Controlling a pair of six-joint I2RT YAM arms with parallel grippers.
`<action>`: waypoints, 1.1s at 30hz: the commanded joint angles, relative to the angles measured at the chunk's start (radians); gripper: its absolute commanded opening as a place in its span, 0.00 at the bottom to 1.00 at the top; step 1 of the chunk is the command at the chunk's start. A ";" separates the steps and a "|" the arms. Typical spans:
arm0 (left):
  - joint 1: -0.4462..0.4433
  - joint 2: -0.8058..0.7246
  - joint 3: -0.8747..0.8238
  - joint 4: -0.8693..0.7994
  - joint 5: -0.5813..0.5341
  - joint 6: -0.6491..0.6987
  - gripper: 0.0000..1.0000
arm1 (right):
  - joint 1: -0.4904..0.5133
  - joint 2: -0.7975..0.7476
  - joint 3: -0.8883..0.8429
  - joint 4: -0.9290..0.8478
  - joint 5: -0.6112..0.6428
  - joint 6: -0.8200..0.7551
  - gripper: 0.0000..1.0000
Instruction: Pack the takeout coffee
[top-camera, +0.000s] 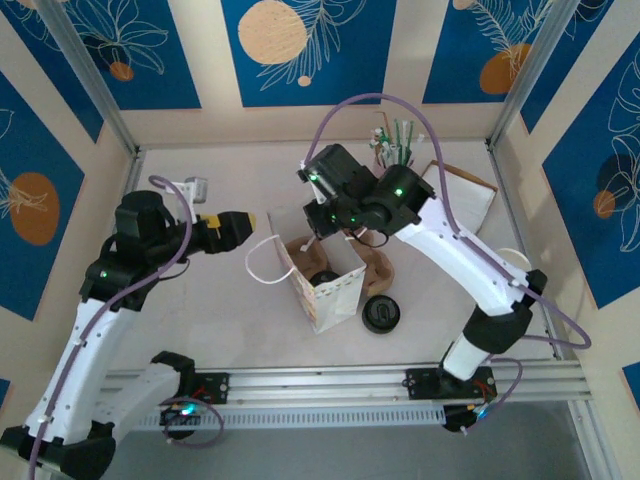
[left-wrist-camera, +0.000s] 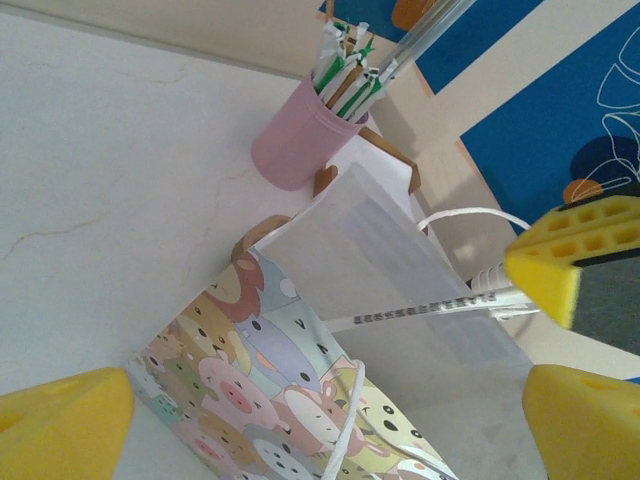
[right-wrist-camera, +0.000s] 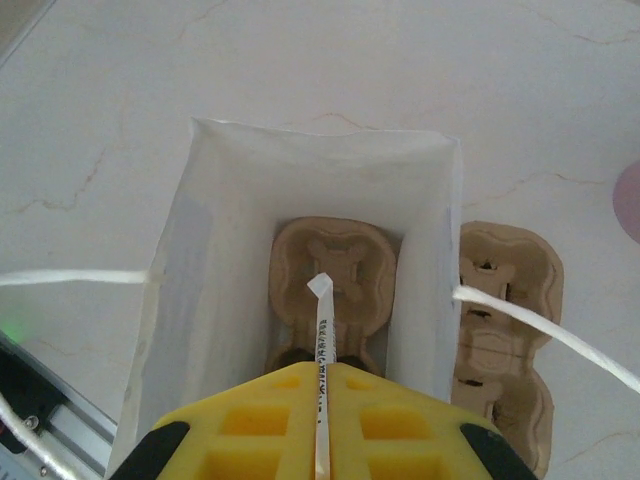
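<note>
A paper bag (top-camera: 338, 292) printed with cartoon animals (left-wrist-camera: 250, 370) stands open at mid-table. My right gripper (top-camera: 322, 222) hangs over its mouth, shut (right-wrist-camera: 322, 368) on a thin paper-wrapped straw (right-wrist-camera: 322, 320) that points down into the bag. The same straw (left-wrist-camera: 430, 312) crosses the left wrist view. A brown pulp cup carrier (right-wrist-camera: 335, 262) lies on the bag's floor. The takeout coffee is hidden; a dark round shape (top-camera: 324, 277) low in the bag cannot be identified. My left gripper (top-camera: 250, 222) is open just left of the bag, its jaws wide (left-wrist-camera: 320, 440) with nothing between them.
A flat black lid (top-camera: 381, 313) lies right of the bag. A second pulp carrier (right-wrist-camera: 505, 310) sits against the bag's right side. A pink cup of straws (left-wrist-camera: 300, 140) stands at the back, beside a shallow brown-edged tray with white paper in it. The bag's white string handles (top-camera: 262, 262) stick outward.
</note>
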 joint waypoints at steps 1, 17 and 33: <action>-0.014 0.004 0.034 -0.012 -0.028 0.039 1.00 | -0.019 0.038 0.033 0.029 -0.023 -0.007 0.11; -0.017 0.032 0.044 -0.005 -0.040 0.059 1.00 | -0.043 0.143 0.072 0.043 -0.128 0.003 0.45; -0.026 0.290 0.350 -0.046 -0.066 0.160 1.00 | -0.281 -0.118 0.016 0.039 -0.166 0.082 0.62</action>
